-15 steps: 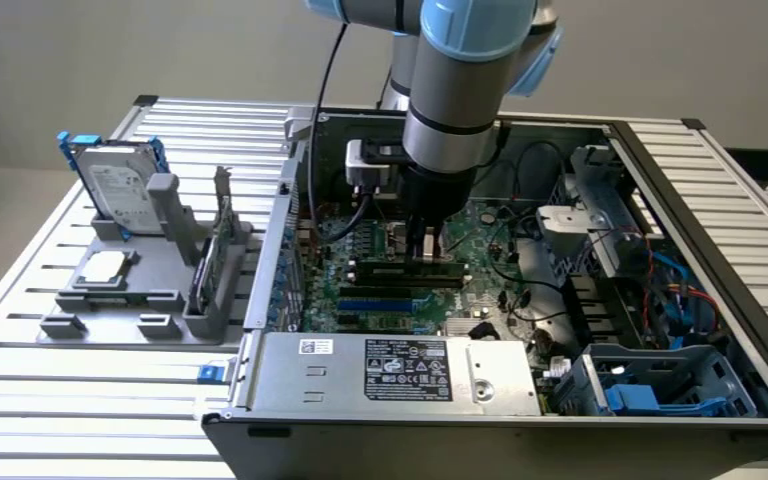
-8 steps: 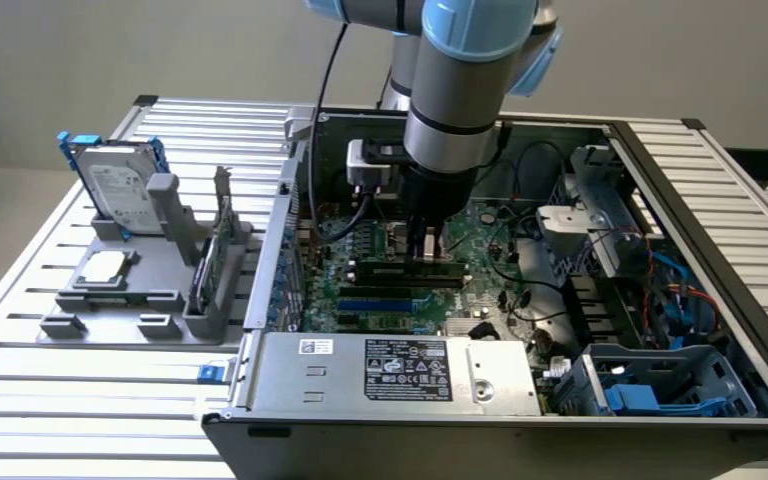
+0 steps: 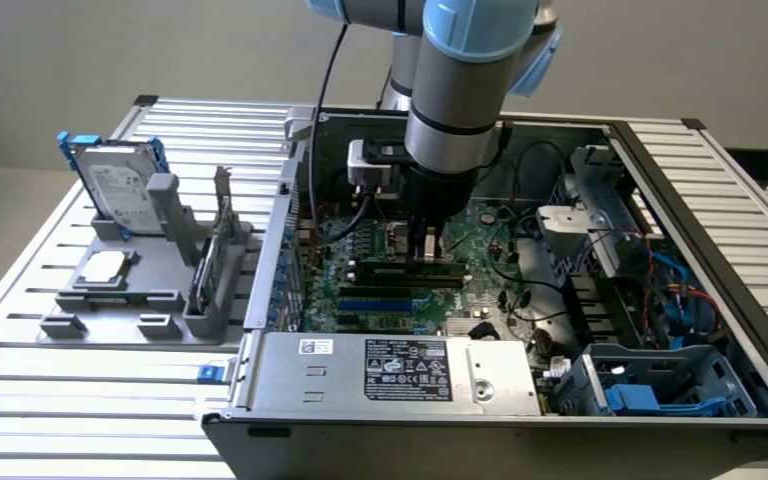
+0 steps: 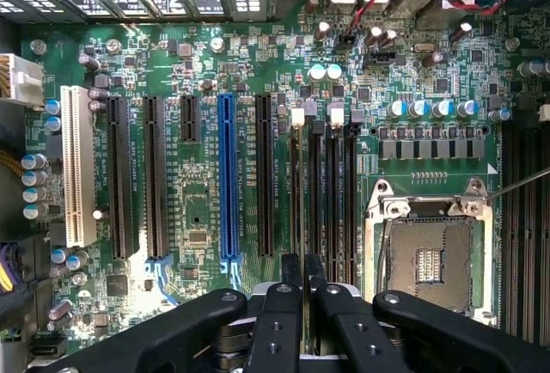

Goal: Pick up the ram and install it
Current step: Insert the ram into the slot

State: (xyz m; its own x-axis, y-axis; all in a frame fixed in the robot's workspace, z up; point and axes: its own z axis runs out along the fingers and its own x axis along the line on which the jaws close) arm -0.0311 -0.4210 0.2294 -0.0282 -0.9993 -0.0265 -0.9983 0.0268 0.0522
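Observation:
The ram (image 3: 411, 268) is a long dark stick lying level just over the motherboard's black memory slots (image 4: 332, 192), inside the open computer case (image 3: 357, 370). My gripper (image 3: 424, 250) points straight down from the arm and is shut on the ram's top edge. In the wrist view the gripper (image 4: 302, 274) has its two black fingers (image 4: 281, 321) standing very close together, directly over the row of slots beside the empty processor socket (image 4: 427, 261). Whether the ram sits in a slot or hovers just above it I cannot tell.
On the exterior view's left, a grey holder (image 3: 117, 325) carries a silver hard drive with blue brackets (image 3: 117, 185) and a small square chip (image 3: 107, 265). The case holds a power supply (image 3: 398, 370), cables and drive cages (image 3: 651, 385) around the board. Expansion slots (image 4: 228, 175) lie to one side of the memory slots.

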